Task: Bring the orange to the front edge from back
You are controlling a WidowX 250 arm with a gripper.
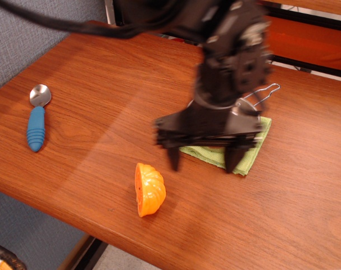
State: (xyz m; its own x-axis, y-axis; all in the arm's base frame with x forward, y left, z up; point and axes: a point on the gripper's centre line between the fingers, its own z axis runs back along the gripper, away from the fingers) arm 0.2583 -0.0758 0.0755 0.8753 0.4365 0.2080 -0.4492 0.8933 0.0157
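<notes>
The orange (149,190), a small glossy ribbed half-dome, lies by itself on the reddish-brown wooden table, close to the front edge (97,228). It rests on its side with the flat cut face turned to the left. My gripper (203,159) is open and empty. It hangs above the table, up and to the right of the orange, and its picture is blurred by motion. Its two black fingers (232,158) point down and stand wide apart, clear of the orange.
A green cloth (251,158) lies behind my gripper, with the wire handle of a steel pan (266,91) showing above it; the pan's bowl is hidden by the arm. A spoon with a blue handle (36,121) lies at the far left.
</notes>
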